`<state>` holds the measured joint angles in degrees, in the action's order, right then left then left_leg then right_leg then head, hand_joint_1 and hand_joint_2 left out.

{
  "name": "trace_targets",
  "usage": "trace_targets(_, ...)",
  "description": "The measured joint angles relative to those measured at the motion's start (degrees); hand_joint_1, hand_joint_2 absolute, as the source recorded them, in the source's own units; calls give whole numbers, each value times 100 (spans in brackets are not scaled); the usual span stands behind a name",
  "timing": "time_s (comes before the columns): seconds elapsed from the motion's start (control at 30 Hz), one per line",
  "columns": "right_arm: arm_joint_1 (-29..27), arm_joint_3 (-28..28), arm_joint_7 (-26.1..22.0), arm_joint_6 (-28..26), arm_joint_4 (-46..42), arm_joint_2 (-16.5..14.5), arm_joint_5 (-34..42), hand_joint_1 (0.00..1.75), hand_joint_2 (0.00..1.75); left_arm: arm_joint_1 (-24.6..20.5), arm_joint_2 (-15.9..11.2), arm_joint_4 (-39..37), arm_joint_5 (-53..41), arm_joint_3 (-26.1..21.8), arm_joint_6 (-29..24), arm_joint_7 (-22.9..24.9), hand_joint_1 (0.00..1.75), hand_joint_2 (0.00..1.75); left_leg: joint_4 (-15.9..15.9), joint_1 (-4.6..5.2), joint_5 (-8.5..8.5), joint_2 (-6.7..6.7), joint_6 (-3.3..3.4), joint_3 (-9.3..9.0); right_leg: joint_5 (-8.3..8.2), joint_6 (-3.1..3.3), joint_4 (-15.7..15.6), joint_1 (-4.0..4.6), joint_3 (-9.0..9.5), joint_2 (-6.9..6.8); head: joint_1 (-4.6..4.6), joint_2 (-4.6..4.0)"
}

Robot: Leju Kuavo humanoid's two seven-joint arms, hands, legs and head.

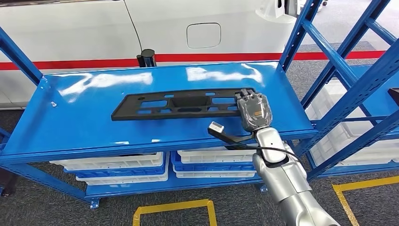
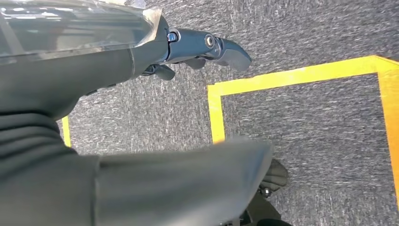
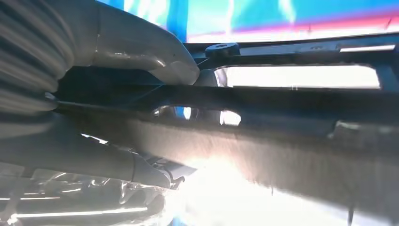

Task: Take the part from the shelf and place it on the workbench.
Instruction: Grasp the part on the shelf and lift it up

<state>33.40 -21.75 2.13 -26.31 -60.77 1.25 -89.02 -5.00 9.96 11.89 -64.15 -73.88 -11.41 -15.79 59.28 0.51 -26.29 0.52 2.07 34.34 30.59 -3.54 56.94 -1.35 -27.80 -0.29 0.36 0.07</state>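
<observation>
A long black plastic part [image 1: 179,103] with several cut-outs is held just above the top deck of the blue shelf [image 1: 84,127]. My right hand [image 1: 254,112] covers the part's right end, back of the hand up. In the right wrist view the grey thumb [image 3: 141,52] lies on one face of the part [image 3: 291,101] and the darker fingers [image 3: 117,165] on the other, so the hand grips that end. My left hand [image 2: 188,49] hangs over the carpet and holds nothing, its fingers apart.
White bins [image 1: 122,167] fill the level under the deck. A second blue rack [image 1: 348,70] with white bins stands close on the right. A white car body [image 1: 202,28] with a red stripe runs behind. Yellow floor tape [image 1: 174,207] marks the carpet in front.
</observation>
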Motion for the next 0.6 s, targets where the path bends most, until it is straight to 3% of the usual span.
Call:
trace_targets(0.13,54,14,171,10,-854,426,-4,175,175,-1,-2,0,66,-2,-7,-91,0,175,1,4,0,0,0,4,0,0,-1,-2,-2,0,1,0)
trace_targets(0.27,138,11,433,99,-1707,981,-4,175,175,-1,-6,0,115,-3,-16,-219,0,0,2,8,0,5,1,8,-1,-1,-2,-8,-5,-3,1,0)
trace_targets(0.6,571,476,-542,419,-3062,1779,631,175,175,-9,-38,0,205,-4,63,-592,0,0,1,5,0,-1,1,10,-2,-3,-1,-4,-5,-1,-1,0)
